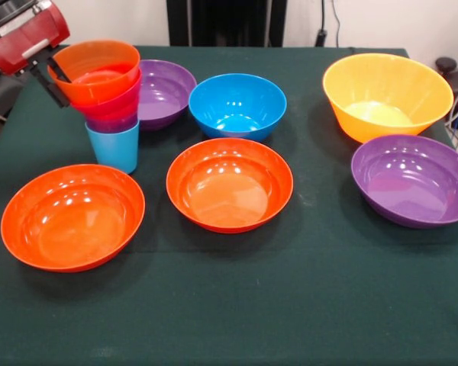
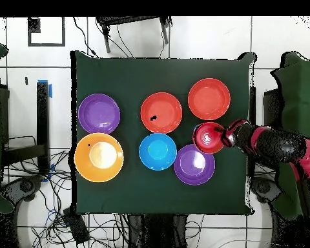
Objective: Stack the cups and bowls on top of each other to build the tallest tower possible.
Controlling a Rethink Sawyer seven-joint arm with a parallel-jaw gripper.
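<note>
Your hand [image 1: 55, 76] was clamped on the rim of the small orange bowl [image 1: 99, 70], one finger inside and one outside, at the top of the tower [image 1: 111, 114]. That tower leaned on its light blue cup [image 1: 114, 146] at the desk [image 1: 305, 305] edge. The medium blue bowl [image 1: 237, 105], probably next, lay beyond the purple bowl [image 1: 165, 93], away from the hand.

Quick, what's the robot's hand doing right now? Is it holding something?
End effector: closed on the rim of the small orange bowl, which tilts on top of the tower.
</note>
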